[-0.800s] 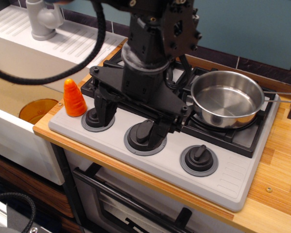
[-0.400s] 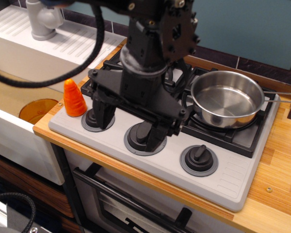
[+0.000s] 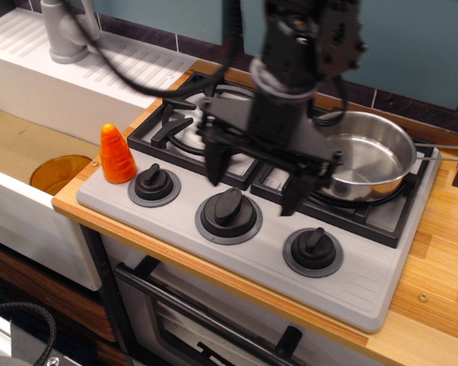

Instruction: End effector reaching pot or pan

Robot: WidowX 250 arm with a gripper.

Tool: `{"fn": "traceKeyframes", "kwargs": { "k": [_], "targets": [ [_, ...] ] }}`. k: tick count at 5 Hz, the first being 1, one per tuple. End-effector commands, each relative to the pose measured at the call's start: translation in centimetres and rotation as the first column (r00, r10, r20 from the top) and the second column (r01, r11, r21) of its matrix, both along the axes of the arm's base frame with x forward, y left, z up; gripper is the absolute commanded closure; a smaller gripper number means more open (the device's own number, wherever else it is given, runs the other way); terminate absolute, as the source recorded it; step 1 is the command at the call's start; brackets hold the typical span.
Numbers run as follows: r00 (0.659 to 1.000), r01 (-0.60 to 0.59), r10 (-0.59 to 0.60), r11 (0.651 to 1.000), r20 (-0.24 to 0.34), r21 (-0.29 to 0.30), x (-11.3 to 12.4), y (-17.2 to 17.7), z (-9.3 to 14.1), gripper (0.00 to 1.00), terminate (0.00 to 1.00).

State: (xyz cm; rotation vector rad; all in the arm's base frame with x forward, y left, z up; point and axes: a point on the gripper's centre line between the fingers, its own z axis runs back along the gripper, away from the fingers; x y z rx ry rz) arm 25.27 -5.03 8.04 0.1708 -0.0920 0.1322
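Gripper hangs over stove w/ fingers spread wide, holding nothing. Right finger just beside pan, which sits on rear right burner. Orange carrot at stove's left edge.

You see a shiny silver pan on black grates, a black gripper beside it, three black knobs on the grey stove panel, an orange cone left of them.
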Motion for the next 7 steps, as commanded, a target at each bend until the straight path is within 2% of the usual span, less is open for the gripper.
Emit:
{"fn": "traceKeyframes", "kwargs": {
  "k": [1, 2, 3, 4, 5, 7],
  "targets": [
    [0.999, -0.05, 0.05, 0.998, -0.004, -0.041, 3.2, -2.2, 3.3, 0.0, 0.0],
    [0.998, -0.049, 0.048, 0.998, -0.038, -0.046, 3.3, -1.7, 5.9, 0.0, 0.0],
    [0.998, -0.049, 0.047, 0.997, -0.041, -0.057, 5.9, -2.2, 5.6, 0.0, 0.0],
    [1.0, -0.007, 0.009, 0.998, 0.029, -0.069, 8.6, -1.9, 2.5, 0.0, 0.0],
    [0.998, 0.014, -0.01, 0.997, 0.054, -0.072, 9.7, -1.2, 1.7, 0.0, 0.0],
    [0.997, 0.042, -0.037, 0.997, 0.074, -0.06, 9.7, 0.0, 1.5, 0.0, 0.0]
  ]
}}
